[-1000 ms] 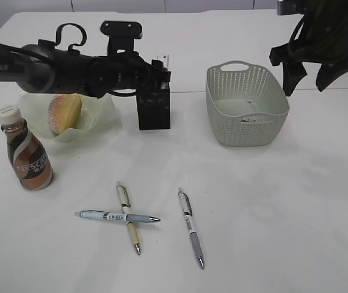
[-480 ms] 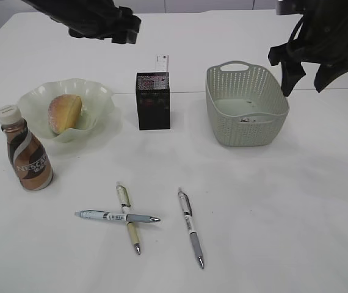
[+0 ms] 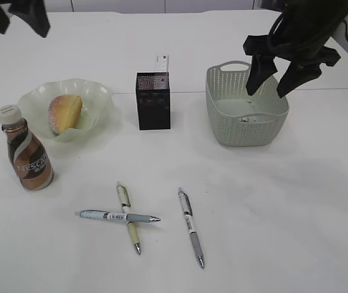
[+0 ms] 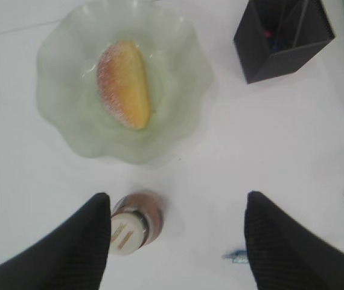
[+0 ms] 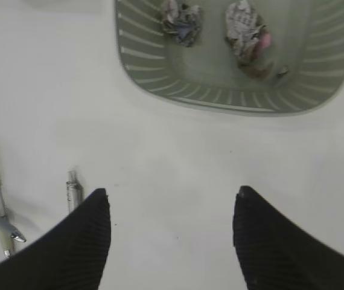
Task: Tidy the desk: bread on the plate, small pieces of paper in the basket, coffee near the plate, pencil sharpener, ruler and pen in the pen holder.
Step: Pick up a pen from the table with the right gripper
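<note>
Three pens: on the desk [image 3: 296, 201], uncollected.
Crossed pair: grey pen [image 3: 118, 216] lies left-right over cream pen [image 3: 128, 217].
Third pen [image 3: 190, 227]: apart, tip toward camera.
Left gripper [image 4: 175, 235]: jaws spread, empty.
Right gripper [image 5: 169, 232]: jaws spread, empty, above desk in front of basket [image 3: 246, 131].

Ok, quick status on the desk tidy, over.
Both grippers open, empty: left over coffee, right above desk in front of basket. Three pens lie on desk. Nothing blocking.

Bright, even overhead light, soft faint shadows; both wrist views slightly blurred.
</note>
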`<move>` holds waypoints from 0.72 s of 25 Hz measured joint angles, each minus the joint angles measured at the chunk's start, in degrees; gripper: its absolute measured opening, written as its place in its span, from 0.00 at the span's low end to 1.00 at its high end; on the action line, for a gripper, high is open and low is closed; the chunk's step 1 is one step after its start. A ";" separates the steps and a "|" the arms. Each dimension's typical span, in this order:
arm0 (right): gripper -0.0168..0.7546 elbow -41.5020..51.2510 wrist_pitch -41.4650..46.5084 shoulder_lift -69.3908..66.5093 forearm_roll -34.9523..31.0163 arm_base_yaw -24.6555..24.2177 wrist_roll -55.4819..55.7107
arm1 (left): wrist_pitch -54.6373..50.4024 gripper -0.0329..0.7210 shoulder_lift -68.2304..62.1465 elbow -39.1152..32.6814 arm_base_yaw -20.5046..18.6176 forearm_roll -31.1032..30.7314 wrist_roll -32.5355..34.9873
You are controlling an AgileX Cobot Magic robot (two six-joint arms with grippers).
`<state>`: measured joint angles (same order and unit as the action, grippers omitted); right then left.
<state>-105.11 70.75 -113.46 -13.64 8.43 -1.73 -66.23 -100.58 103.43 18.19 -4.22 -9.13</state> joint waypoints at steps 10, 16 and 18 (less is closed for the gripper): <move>0.63 0.00 0.00 0.44 -1.06 11.23 -7.74 | -5.46 0.72 6.37 1.47 -2.40 -2.90 0.00; 0.63 0.00 0.00 0.64 0.19 21.09 -19.58 | -5.71 0.70 10.32 1.47 -2.40 -1.97 0.00; 0.63 0.00 -0.11 0.64 0.44 23.45 -22.85 | -5.80 0.70 11.21 1.47 -2.40 -1.12 0.00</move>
<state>-105.11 70.64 -112.82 -13.20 31.88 -24.58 -72.03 -89.36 104.89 15.79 -5.34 -9.13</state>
